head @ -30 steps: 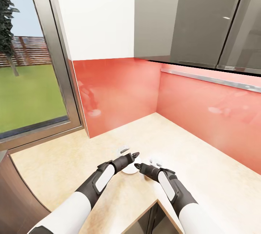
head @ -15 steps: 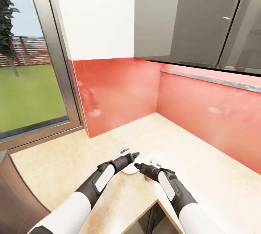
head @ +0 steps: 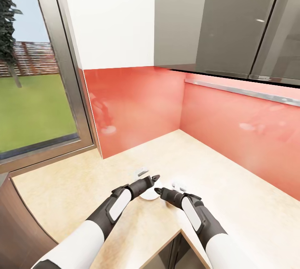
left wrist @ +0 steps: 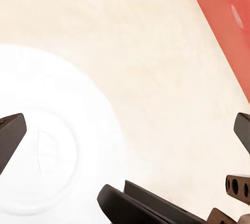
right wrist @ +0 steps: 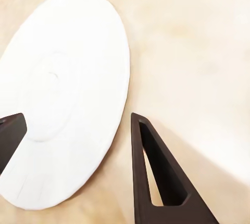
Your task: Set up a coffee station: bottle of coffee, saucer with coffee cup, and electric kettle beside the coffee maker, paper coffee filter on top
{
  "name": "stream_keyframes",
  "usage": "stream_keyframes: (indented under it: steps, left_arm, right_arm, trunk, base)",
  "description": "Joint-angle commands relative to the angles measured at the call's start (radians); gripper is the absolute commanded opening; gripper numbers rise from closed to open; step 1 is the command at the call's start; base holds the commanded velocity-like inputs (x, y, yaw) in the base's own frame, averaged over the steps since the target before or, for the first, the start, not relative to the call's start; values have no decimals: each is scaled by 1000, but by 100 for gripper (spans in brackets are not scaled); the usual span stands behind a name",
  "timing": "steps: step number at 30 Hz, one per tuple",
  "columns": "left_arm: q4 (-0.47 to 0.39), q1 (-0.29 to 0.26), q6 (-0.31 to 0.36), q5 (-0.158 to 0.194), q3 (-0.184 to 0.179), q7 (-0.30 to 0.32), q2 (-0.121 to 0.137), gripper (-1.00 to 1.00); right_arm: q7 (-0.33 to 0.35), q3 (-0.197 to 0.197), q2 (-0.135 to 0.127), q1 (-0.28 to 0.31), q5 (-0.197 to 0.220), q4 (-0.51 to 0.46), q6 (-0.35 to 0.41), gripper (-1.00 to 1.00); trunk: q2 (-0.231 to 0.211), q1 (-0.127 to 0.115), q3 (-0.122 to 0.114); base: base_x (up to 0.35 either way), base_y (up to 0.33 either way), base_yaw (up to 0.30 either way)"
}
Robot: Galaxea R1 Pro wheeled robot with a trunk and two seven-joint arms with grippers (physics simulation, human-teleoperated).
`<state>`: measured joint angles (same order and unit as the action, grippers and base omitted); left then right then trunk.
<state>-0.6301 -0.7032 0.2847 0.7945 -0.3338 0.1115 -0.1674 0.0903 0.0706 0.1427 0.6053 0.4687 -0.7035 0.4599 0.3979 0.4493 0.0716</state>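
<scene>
Corner of a kitchen with a red wall and a window.
A glossy red backsplash (head: pixel 166 106) runs along both walls of the corner from 9 to 3 o'clock. Above it at 12 o'clock is a white wall panel (head: pixel 112 15), with grey cabinet doors (head: pixel 225 19) toward 1 o'clock. At 9 o'clock a metal-framed window (head: pixel 62 61) looks onto a lawn (head: pixel 33 110), a fence (head: pixel 29 58) and a tree (head: pixel 8 19).

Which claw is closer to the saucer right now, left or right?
Too close to call: the left claw and the right claw flank the saucer, both open over it.
</scene>
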Motion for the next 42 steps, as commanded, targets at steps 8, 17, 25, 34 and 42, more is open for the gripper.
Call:
stream_keyframes:
  steps: [8,17,25,34,42]
  left_arm:
    - [0,-1,3,4,4,-5,14,100]
    - [-1,-1,1,5,9,-9,46,100]
    - [-2,-1,-7,6,11,-9,84,100]
    - [1,-1,-51,6,10,-9,99,100]
    - [82,14,-163,10,9,-15,89,100]
  right_arm:
    - [0,0,0,1,-1,-1,5,100]
    - [0,0,0,1,-1,-1,5,100]
    - [0,0,0,1,-1,-1,5,100]
    - [0,0,0,1,-1,-1,5,100]
    - [0,0,0,1,-1,0,5,100]
  trunk:
    - [2,1,2]
    - [2,1,2]
    - [2,1,2]
    - [2,1,2]
    - [2,1,2]
  base:
    - [0,0,0]
    - [0,0,0]
    - [0,0,0]
    - [0,0,0]
    - [0,0,0]
